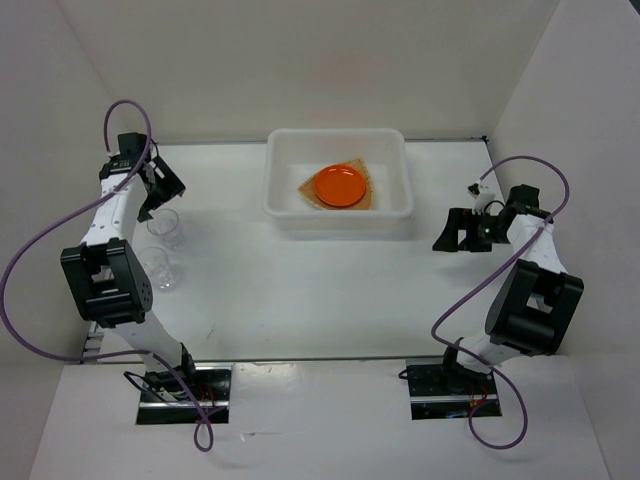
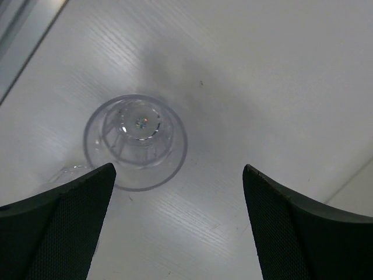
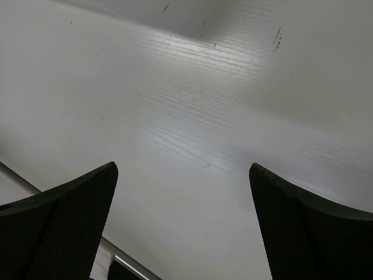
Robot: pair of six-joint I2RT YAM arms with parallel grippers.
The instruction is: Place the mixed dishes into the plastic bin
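Left wrist view: left gripper (image 2: 179,175) spread wide, empty; clear cup (image 2: 135,142) stands on bench (image 2: 262,70) by one fingertip, well left of plastic bin (image 1: 340,222). Right gripper (image 3: 182,172) released, farther off.

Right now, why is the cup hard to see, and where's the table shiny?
Left wrist view: the cup is clear, so it fades into the white table, shadow beside it. Right wrist view: a bright glare streak crosses the table.

Table (image 1: 300,300): we see a white top with faint wood grain.
Scuffs (image 3: 277,38): we spot small dark marks on it.
Walls (image 1: 300,60): white panels around it.
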